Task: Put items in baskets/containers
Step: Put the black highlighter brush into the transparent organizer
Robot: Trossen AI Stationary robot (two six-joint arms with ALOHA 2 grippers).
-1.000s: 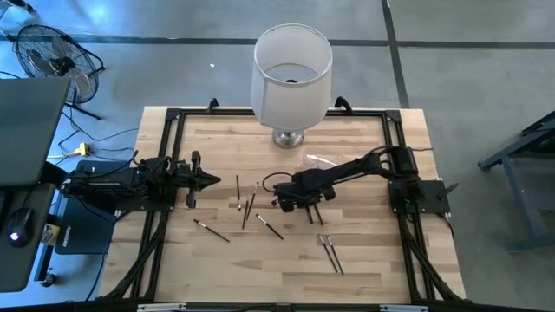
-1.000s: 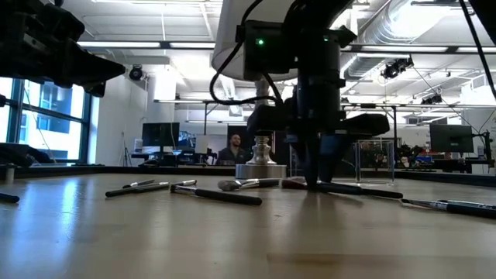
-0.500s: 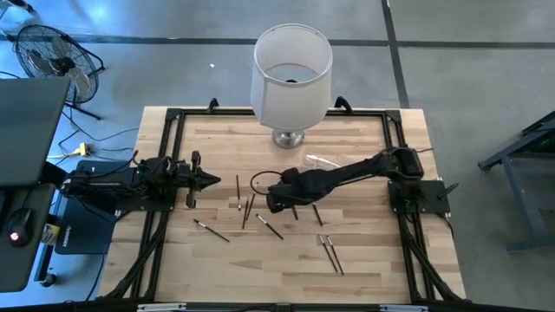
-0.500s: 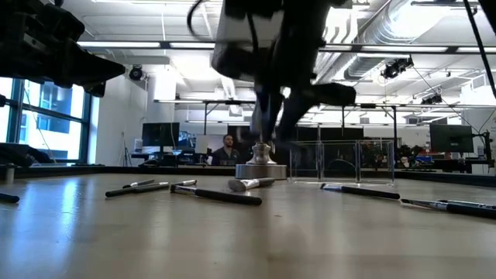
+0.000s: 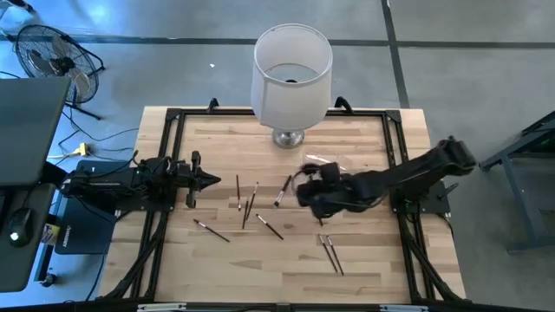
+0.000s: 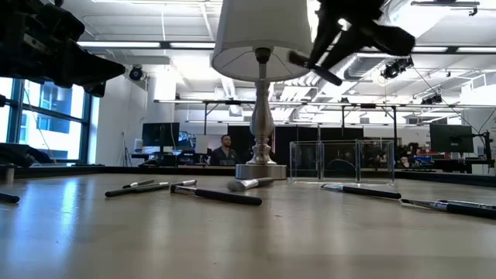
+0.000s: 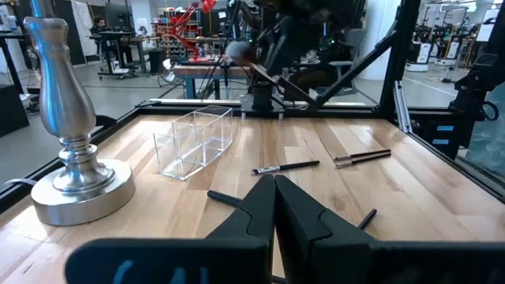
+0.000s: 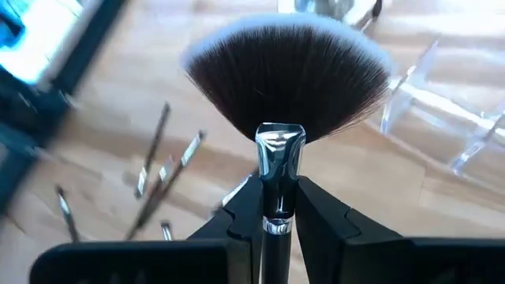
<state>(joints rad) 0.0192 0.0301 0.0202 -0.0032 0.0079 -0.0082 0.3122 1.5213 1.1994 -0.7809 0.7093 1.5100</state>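
Since a second ago the right gripper (image 5: 305, 190) has lifted off the table (image 5: 364, 251) and swung toward the high view's centre-right, beside the clear holder (image 5: 323, 162), with a fan brush (image 5: 283, 191) clamped in it; the left gripper (image 5: 208, 180) sits pressed together at centre-left, and the other brushes (image 5: 246, 208) lie scattered mid-table. In the low view the held brush hangs at upper right above the holder (image 6: 341, 160), beside the lamp (image 6: 262, 46). The left wrist view shows the holder (image 7: 195, 140) empty at centre-left, and the right wrist view shows fingers (image 8: 242, 217) gripping the silver ferrule beneath the dark fan head (image 8: 288, 75).
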